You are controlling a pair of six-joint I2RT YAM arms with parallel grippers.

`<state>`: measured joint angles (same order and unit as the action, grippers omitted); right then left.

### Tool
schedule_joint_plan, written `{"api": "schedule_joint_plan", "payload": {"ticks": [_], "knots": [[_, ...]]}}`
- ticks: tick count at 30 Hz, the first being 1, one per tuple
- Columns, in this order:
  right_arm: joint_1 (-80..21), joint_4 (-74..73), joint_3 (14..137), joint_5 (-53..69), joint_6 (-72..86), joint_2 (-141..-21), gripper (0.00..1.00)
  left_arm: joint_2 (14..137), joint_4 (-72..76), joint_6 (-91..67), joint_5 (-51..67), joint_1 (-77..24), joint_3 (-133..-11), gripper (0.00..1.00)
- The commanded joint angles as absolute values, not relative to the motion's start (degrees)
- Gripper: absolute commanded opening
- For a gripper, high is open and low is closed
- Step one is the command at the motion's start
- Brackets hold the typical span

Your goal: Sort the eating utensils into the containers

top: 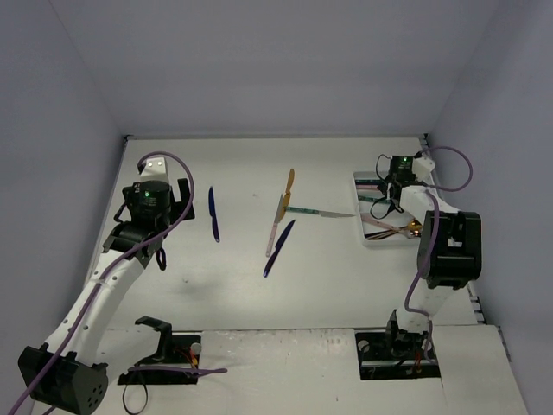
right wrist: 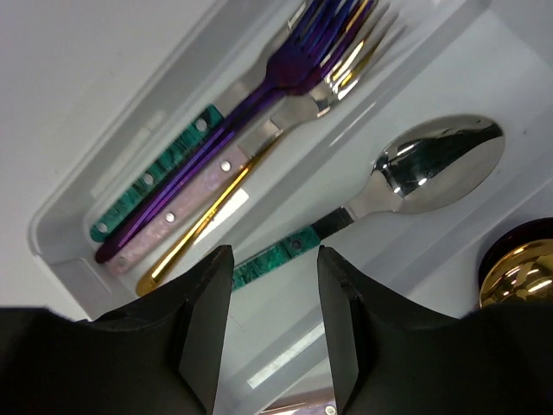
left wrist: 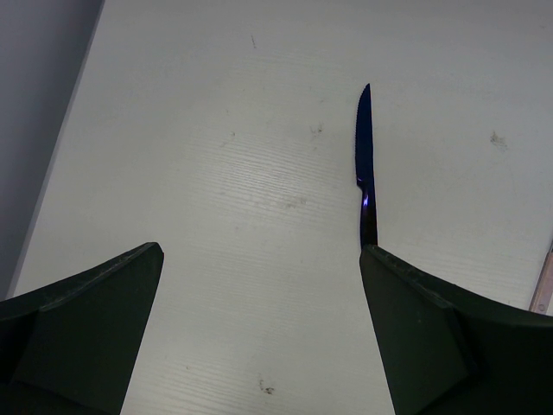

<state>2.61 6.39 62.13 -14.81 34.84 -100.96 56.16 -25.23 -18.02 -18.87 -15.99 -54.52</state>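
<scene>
Left arm and right arm rise from the bottom edge of the top view. On the table, a dark blue knife lies alone just beside the left arm's wrist. Mid-table are four more: a gold utensil, a pink-handled one, a teal-handled knife and a dark blue piece. The white tray sits far right, under the right arm's wrist.

From the left wrist, the left gripper hangs over bare table, jaws wide apart and empty. The dark blue knife points away, its near end hidden behind the right-hand finger.

From the right wrist, the right gripper hovers over the tray, jaws slightly apart, gripping nothing. The end compartment holds four forks. The next holds a teal-handled spoon, its handle running beneath the jaws. A gold spoon bowl shows at the right edge.
</scene>
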Motion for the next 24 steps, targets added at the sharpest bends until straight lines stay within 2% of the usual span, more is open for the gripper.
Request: {"api": "schedule_joint_plan", "payload": {"ticks": [1, 10, 16, 24], "knots": [[3.0, 6.6, 63.1, -13.7, 35.7, -99.8, 0.41, 56.2, -22.7, -18.2, -19.0, -15.5, -55.5, 0.97], [4.1, 5.0, 60.2, -17.6, 51.3, -102.0, 0.41, 56.0, -22.9, -18.2, -19.2, -15.6, -55.6, 0.97], [5.8, 4.2, 58.7, -14.8, 61.8, -102.5, 0.40, 56.1, -22.9, -18.1, -19.2, -15.5, -55.6, 0.97], [6.3, -2.7, 63.3, -11.4, 69.4, -106.9, 0.40, 56.6, -23.0, -18.2, -19.2, -15.5, -55.6, 0.97]]}}
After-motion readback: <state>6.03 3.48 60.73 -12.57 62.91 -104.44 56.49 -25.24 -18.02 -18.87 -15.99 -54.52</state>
